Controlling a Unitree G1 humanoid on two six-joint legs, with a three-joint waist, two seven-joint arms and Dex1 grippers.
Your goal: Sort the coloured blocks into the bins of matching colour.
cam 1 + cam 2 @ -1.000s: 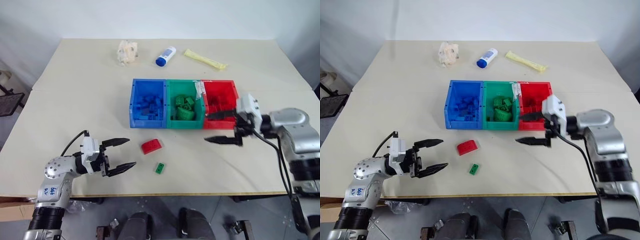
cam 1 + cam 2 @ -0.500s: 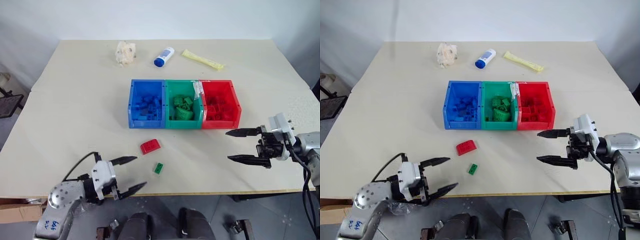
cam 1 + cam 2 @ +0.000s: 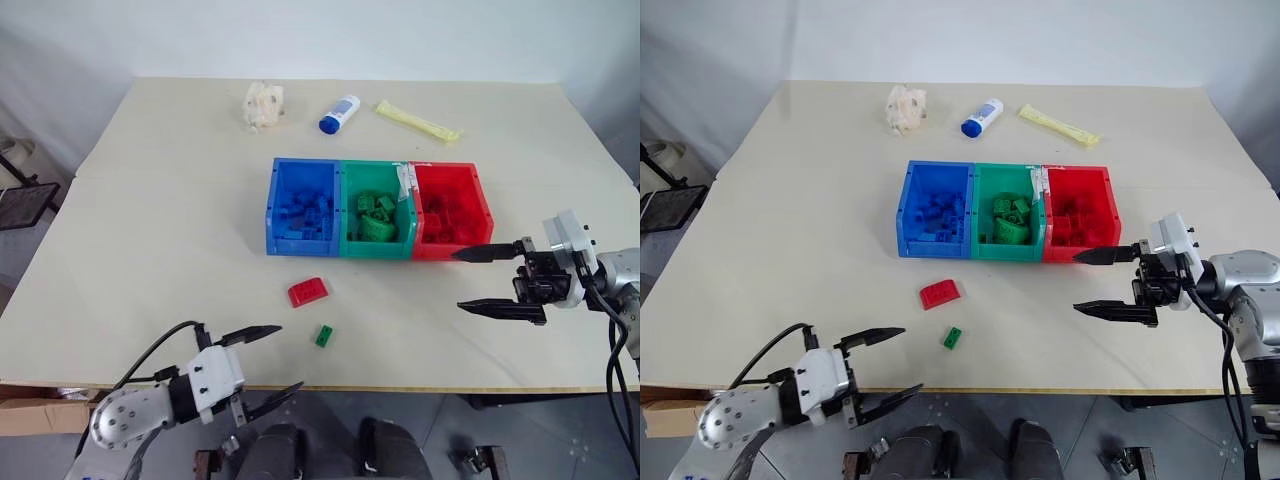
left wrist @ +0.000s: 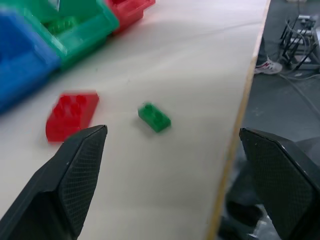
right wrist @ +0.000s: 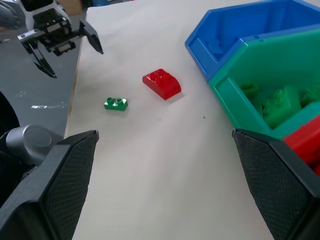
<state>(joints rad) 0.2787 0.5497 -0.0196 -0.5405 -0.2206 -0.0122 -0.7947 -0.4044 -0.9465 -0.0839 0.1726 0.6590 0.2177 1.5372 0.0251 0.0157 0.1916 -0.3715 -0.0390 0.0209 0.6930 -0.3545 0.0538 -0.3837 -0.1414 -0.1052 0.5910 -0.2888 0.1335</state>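
Note both claws spread and empty: left gripper (image 3: 262,362) at the table's (image 3: 150,250) near edge, right gripper (image 3: 490,280) near the red plastic bin (image 3: 478,205). A round-topped red brick (image 3: 307,291) and small green brick (image 3: 324,336) lie loose.

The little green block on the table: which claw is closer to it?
Left. The left claw sits open just beside the little green block; the right claw is open, farther off by the red bin.

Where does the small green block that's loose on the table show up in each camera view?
Left eye view: small green studded plastic block, low centre, near the table's front edge.
Right eye view: same block, low centre.
Left wrist view, middle.
Right wrist view, left of middle.
Shared landmark: the red rounded-top plastic block lies beside it on the table.
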